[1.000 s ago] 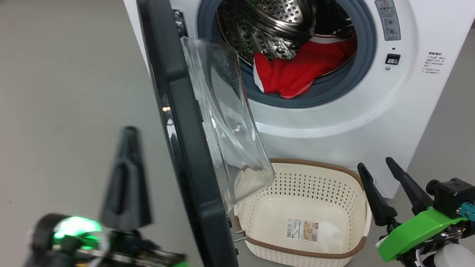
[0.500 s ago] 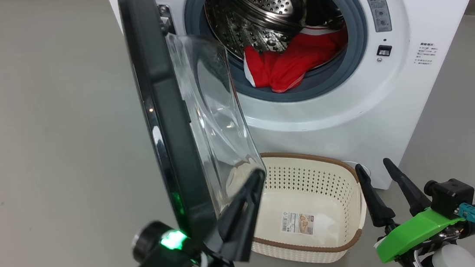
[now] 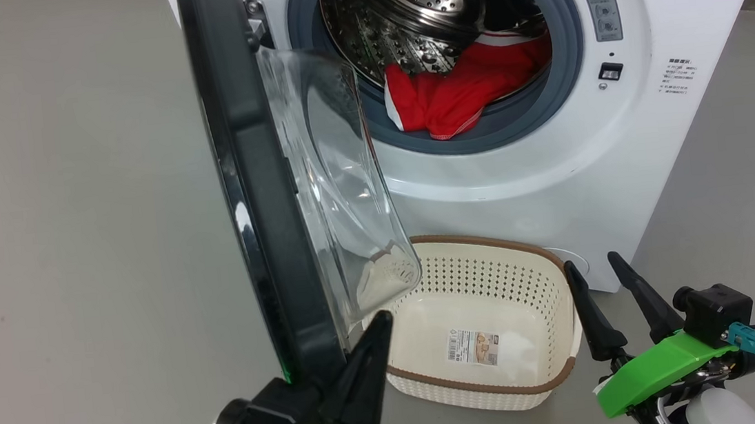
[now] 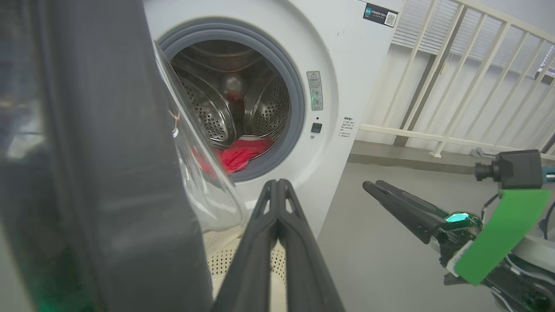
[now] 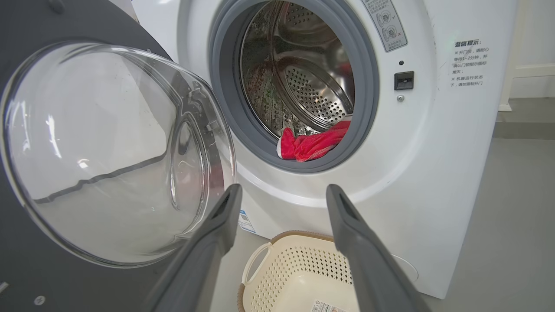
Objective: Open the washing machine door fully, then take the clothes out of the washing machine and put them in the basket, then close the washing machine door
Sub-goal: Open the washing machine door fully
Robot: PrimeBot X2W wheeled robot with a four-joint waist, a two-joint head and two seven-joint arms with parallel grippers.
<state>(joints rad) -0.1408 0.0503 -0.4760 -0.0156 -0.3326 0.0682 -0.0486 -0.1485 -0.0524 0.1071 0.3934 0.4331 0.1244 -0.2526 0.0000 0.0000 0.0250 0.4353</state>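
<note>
Our left gripper [image 3: 379, 319], jaws closed and empty, sits low beside the washing machine door [image 3: 259, 202]; our right gripper [image 3: 590, 262], jaws apart, hangs beside the basket [image 3: 491, 246]. The clothes [image 3: 456, 93] lie in the washing machine [image 3: 553, 167].

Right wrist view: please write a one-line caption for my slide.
Open right fingers face the washing machine: door open, red clothes in the drum, basket below.

Head view from above, looking down on the washing machine [image 3: 554, 174] front and basket [image 3: 488, 277], left wrist view low, close against the washing machine door [image 4: 99, 173], right wrist view low, facing the open drum [image 5: 303, 86], all three sharing the red clothes [image 3: 456, 97]
</note>
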